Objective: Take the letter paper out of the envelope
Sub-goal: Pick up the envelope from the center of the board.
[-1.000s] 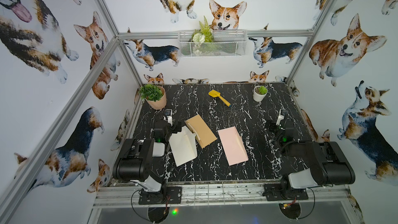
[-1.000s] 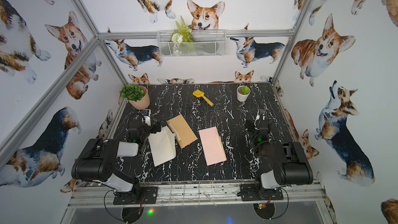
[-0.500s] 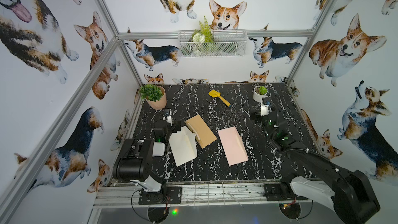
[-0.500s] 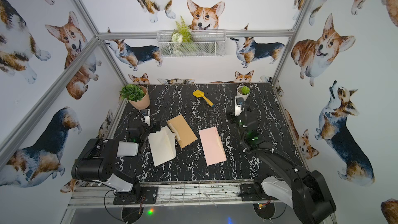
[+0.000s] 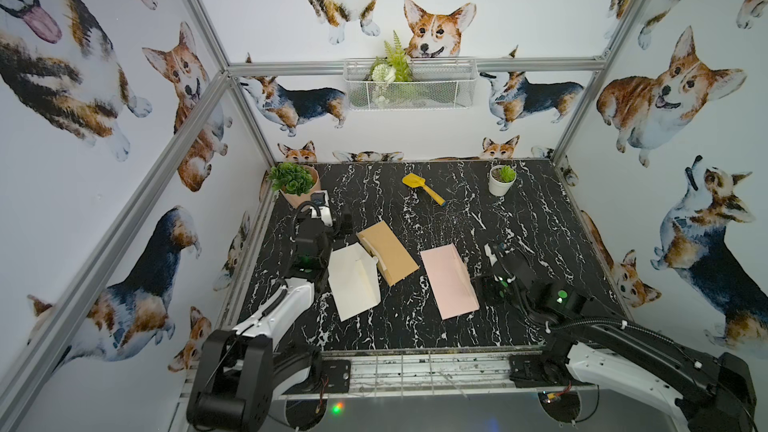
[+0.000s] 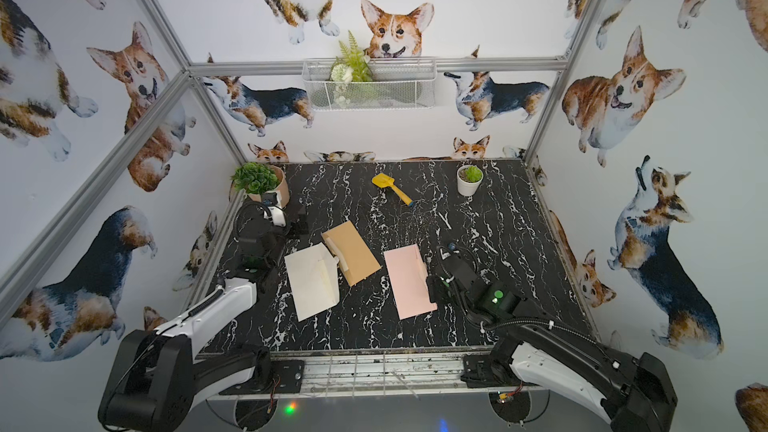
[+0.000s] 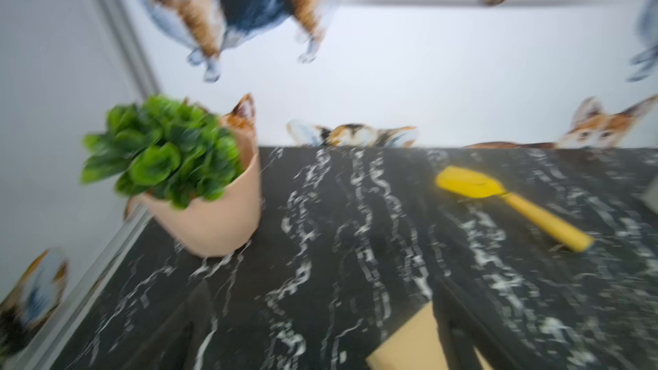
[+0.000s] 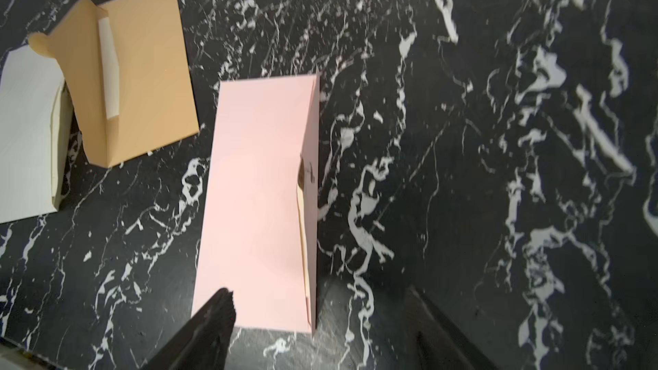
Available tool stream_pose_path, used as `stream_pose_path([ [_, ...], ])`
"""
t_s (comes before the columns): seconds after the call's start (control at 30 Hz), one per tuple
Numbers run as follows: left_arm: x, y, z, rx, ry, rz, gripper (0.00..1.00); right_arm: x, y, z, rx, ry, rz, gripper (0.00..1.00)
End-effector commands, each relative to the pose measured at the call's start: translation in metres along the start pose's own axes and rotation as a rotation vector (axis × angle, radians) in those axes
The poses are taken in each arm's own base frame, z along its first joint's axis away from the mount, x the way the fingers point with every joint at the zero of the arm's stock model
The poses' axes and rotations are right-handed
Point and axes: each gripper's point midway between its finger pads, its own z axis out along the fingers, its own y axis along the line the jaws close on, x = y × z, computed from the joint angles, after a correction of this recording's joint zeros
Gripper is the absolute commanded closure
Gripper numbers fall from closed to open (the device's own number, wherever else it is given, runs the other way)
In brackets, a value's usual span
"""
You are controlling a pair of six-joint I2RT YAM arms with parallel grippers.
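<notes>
Three flat paper envelopes on the black white-veined marble tabletop (image 5: 519,222): cream-white rectangular envelope (image 5: 353,280), brown kraft envelope (image 5: 388,251) touching its far corner, pale pink rectangular envelope (image 8: 256,201) apart, on the right. Cream letter paper (image 8: 302,215) inside the pink one, peeking through the slit along one long edge. Right gripper (image 8: 318,293) at the pink envelope's near end, jaws spread, grasping nothing, one finger (image 8: 213,318) over its corner. Left gripper (image 7: 322,300) beside the brown envelope, jaws released wide.
</notes>
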Motion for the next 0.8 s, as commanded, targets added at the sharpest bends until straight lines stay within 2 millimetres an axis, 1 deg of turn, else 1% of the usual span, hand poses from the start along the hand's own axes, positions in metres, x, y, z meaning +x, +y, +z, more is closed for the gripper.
stream_pose_path([
  [0.0, 0.022, -0.054, -0.006, 0.134, 0.108, -0.067, 0.00, 0.016, -0.009, 0.002, 0.016, 0.024, 0.106, 0.23],
  [0.03, 0.031, -0.076, -0.006, 0.205, 0.125, -0.112, 0.00, 0.018, -0.007, 0.004, 0.014, 0.036, 0.104, 0.23],
  [0.07, 0.044, -0.094, -0.005, 0.255, 0.153, -0.134, 0.00, 0.019, -0.006, 0.007, 0.019, 0.052, 0.100, 0.24],
  [0.13, 0.069, -0.122, -0.003, 0.326, 0.216, -0.128, 0.00, 0.021, -0.004, 0.014, 0.034, 0.085, 0.087, 0.24],
  [0.2, 0.090, -0.142, -0.002, 0.367, 0.273, -0.096, 0.00, 0.025, -0.002, 0.024, 0.048, 0.119, 0.066, 0.24],
  [0.23, 0.103, -0.149, -0.001, 0.366, 0.299, -0.078, 0.00, 0.028, 0.001, 0.030, 0.045, 0.143, 0.047, 0.23],
  [0.27, 0.108, -0.151, 0.000, 0.365, 0.310, -0.078, 0.00, 0.030, 0.006, 0.034, 0.025, 0.163, 0.037, 0.21],
  [0.3, 0.111, -0.151, 0.001, 0.363, 0.319, -0.086, 0.00, 0.033, 0.015, 0.040, -0.011, 0.194, 0.023, 0.21],
  [0.37, 0.113, -0.149, 0.004, 0.347, 0.321, -0.080, 0.00, 0.035, 0.025, 0.050, -0.047, 0.231, 0.029, 0.21],
  [0.4, 0.112, -0.148, 0.004, 0.341, 0.321, -0.076, 0.00, 0.039, 0.027, 0.057, -0.053, 0.263, 0.037, 0.24],
  [0.43, 0.112, -0.147, 0.004, 0.337, 0.323, -0.073, 0.00, 0.039, 0.030, 0.061, -0.061, 0.272, 0.042, 0.25],
  [0.47, 0.112, -0.147, 0.004, 0.336, 0.327, -0.070, 0.00, 0.038, 0.032, 0.065, -0.065, 0.278, 0.049, 0.28],
  [0.53, 0.113, -0.148, 0.003, 0.342, 0.336, -0.074, 0.00, 0.037, 0.033, 0.073, -0.068, 0.280, 0.053, 0.39],
  [0.57, 0.113, -0.150, 0.002, 0.356, 0.343, -0.080, 0.00, 0.036, 0.033, 0.081, -0.073, 0.283, 0.059, 0.53],
  [0.6, 0.113, -0.155, 0.002, 0.381, 0.348, -0.089, 0.00, 0.035, 0.031, 0.087, -0.074, 0.294, 0.071, 0.64],
  [0.67, 0.113, -0.155, 0.001, 0.379, 0.358, -0.104, 0.00, 0.031, 0.027, 0.093, -0.051, 0.313, 0.084, 0.74],
  [0.7, 0.114, -0.153, 0.001, 0.364, 0.361, -0.114, 0.00, 0.027, 0.024, 0.092, -0.030, 0.315, 0.073, 0.77],
  [0.73, 0.114, -0.150, 0.002, 0.347, 0.360, -0.123, 0.00, 0.024, 0.024, 0.090, -0.018, 0.313, 0.054, 0.84],
  [0.77, 0.114, -0.143, 0.003, 0.303, 0.355, -0.137, 0.00, 0.019, 0.023, 0.088, -0.014, 0.305, 0.048, 0.89],
])
